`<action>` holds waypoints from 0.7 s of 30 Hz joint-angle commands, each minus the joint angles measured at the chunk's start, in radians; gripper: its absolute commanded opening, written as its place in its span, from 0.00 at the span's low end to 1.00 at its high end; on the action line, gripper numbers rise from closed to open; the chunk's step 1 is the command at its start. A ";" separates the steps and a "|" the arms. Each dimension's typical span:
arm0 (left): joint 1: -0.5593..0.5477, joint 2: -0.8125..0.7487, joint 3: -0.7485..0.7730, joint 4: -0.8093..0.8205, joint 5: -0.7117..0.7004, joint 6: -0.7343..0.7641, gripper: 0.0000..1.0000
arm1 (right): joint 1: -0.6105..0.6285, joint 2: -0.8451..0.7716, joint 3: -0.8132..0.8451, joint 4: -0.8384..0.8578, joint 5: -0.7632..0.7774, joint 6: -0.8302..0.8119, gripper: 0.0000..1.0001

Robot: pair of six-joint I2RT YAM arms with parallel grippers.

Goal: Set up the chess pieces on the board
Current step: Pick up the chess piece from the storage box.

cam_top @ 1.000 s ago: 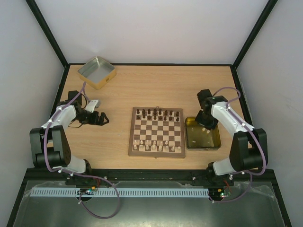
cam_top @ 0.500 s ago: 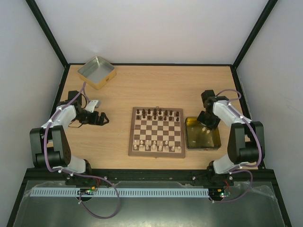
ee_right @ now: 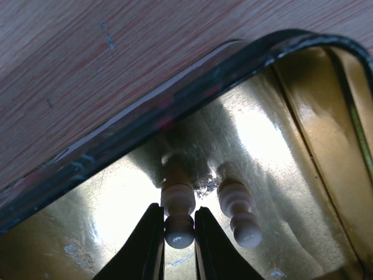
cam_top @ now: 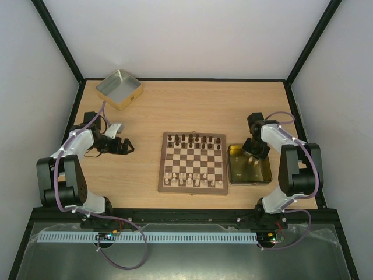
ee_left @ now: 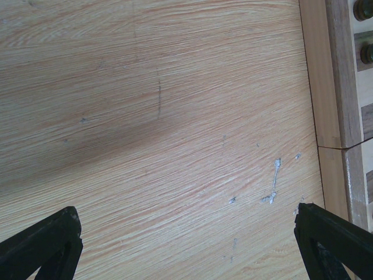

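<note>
Left wrist view has the left fingers [ee_left: 52, 239] spread wide over bare table [ee_left: 145, 116] with nothing between them. The frame of the board [ee_left: 341, 76] shows along the right edge. From above, the board [cam_top: 192, 160] sits mid-table, with dark chess pieces [cam_top: 192, 140] along its far rank and pale chess pieces [cam_top: 189, 176] towards the near side. Just right of it is the gold tin [cam_top: 242, 172], and the right arm reaches down into it.

Right wrist view shows the right fingers [ee_right: 148, 245] closed on the rounded head of a pale piece [ee_right: 178, 201] on the tin floor. A second pale piece [ee_right: 236, 204] sits just beside it.

The grip is on a small knob and looks likely to slip. The lift should go straight up, clear of the neighbour and the dark tin rim close behind. Only then should the arm swing left to an open near-side square.

Several things are hard to make out:
- From above, the wrist covers the grasp itself.
- I cannot tell whether the two pieces stand or lie tilted.
- The wrist picture cuts off the rest of the tin, so how many pieces remain in it is unclear.
- The chessmen are too small from above to tell which near squares lack a piece.
</note>
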 commanded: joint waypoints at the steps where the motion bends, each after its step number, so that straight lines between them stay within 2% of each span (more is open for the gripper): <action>1: 0.006 0.003 0.026 -0.017 0.006 0.003 0.99 | -0.005 0.005 -0.006 0.023 0.021 -0.009 0.09; 7: 0.007 0.005 0.026 -0.017 0.006 0.002 0.99 | -0.006 -0.011 -0.026 0.027 0.037 -0.020 0.03; 11: 0.006 0.001 0.025 -0.017 0.006 0.003 0.99 | 0.011 -0.079 -0.031 -0.003 0.019 -0.023 0.02; 16: 0.007 0.003 0.026 -0.017 0.006 0.002 0.99 | 0.137 -0.188 -0.015 -0.105 0.056 0.013 0.02; 21: 0.007 0.000 0.025 -0.017 0.007 0.003 0.99 | 0.299 -0.279 -0.018 -0.166 0.034 0.123 0.02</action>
